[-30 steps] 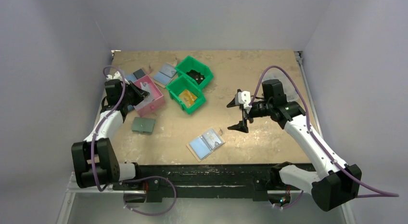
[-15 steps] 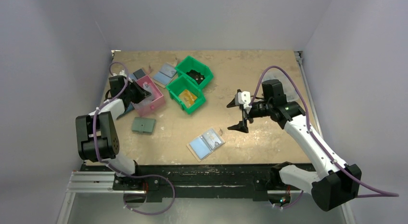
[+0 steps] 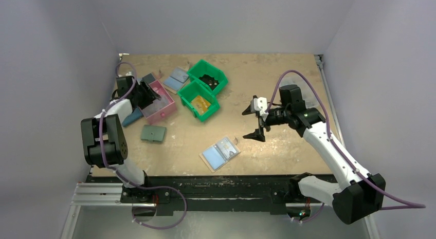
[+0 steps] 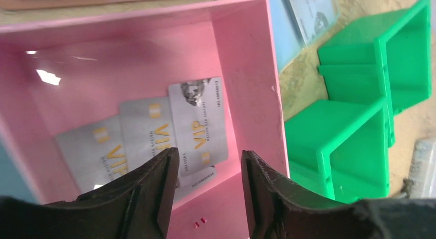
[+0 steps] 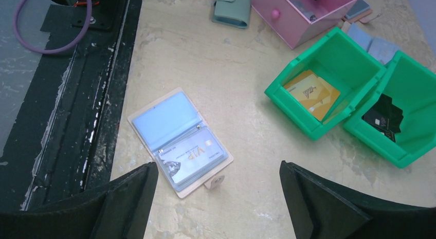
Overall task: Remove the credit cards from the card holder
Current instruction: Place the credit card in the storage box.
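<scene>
**Left gripper** (image 4: 208, 158): jaws part-spread and holding nothing. It hangs inside the pink bin (image 4: 247, 69) near the far-left corner of the surface. Directly below lie four silver VIP cards (image 4: 198, 121), overlapping, flat on the bin floor.

**Right gripper** (image 5: 216, 169): jaws spread to full width, empty. It is held above the surface right of centre, well apart from everything.

**Card holder** (image 5: 177, 141): lies open and flat close to the near edge, about midway along it. The blue panel faces the near edge. One silver VIP card (image 5: 193, 154) sits in the clear slot panel, so the task appears unfinished.

**Step in hand (judged):** a card deposited in the pink bin, with the one in the holder next.
- The left arm would best rise straight up, to clear the bin wall without catching the loose cards.
- The holder is light and unpinned and likely to slide. One arm should press it down while the other draws the card along the slot's opening rather than lifting it.

**Surroundings:**
- Two green bins (image 5: 329, 54) stand toward the far edge left of centre, one holding yellow-orange cards (image 5: 311, 95), the other dark items (image 5: 383, 118).
- A sage-green wallet (image 5: 232, 7) lies shut near the left edge.
- Nothing lies between the right gripper and the holder.
</scene>
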Motion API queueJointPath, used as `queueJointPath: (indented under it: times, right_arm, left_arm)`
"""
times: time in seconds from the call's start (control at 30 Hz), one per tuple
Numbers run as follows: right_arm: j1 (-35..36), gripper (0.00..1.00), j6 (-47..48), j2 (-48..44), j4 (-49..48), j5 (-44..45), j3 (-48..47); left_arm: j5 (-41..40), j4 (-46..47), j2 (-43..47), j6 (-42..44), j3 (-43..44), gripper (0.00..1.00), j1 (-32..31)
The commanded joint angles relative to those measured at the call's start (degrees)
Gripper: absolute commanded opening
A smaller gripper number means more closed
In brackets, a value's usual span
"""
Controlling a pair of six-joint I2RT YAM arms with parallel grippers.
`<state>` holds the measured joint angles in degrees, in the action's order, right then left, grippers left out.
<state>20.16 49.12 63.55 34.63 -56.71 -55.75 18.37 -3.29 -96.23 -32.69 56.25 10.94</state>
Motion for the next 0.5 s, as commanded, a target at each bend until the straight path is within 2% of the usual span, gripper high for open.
queueJointPath:
  times: [0.0, 0.13, 0.17, 0.2, 0.27, 0.3, 0.4, 0.47]
  right_arm:
    - [-0.3, 0.99, 0.8, 0.3, -0.7, -1.4, 0.4]
    - [-0.3, 0.99, 0.9, 0.3, -0.8, -1.0, 0.5]
    - [-0.4, 0.99, 0.8, 0.3, -0.8, -1.0, 0.6]
    - [-0.4, 0.99, 0.5, 0.4, -1.0, -0.9, 0.6]
    - [-0.4, 0.99, -0.6, 0.6, -1.5, -1.3, 0.8]
    - [-0.4, 0.99, -1.9, 0.9, -2.3, -1.4, 1.1]
    - [-0.5, 0.99, -8.9, 2.0, -5.4, -2.1, 1.7]
    - [-0.5, 0.99, -7.6, 3.2, -4.0, -4.2, 1.8]
  left_arm:
    - [-9.7, -5.7, 7.3, 3.1, 3.6, 0.52, 0.7]
    - [-14.3, -8.0, 14.6, 4.3, 3.2, 0.53, 0.7]
    - [-14.3, -8.1, 17.1, 4.3, 2.5, 0.56, 0.7]
    - [-14.0, -8.0, 19.5, 3.9, 1.7, 0.62, 0.7]
    - [-12.9, -7.6, 24.4, 1.2, -0.7, 0.85, 0.7]
    - [-11.4, -7.3, 26.4, -0.8, -2.0, 0.97, 0.7]
    - [-0.4, -5.7, 30.5, -3.1, -5.7, 0.99, 0.8]
    - [7.3, -5.3, 31.8, -5.4, -8.0, 0.98, 0.8]
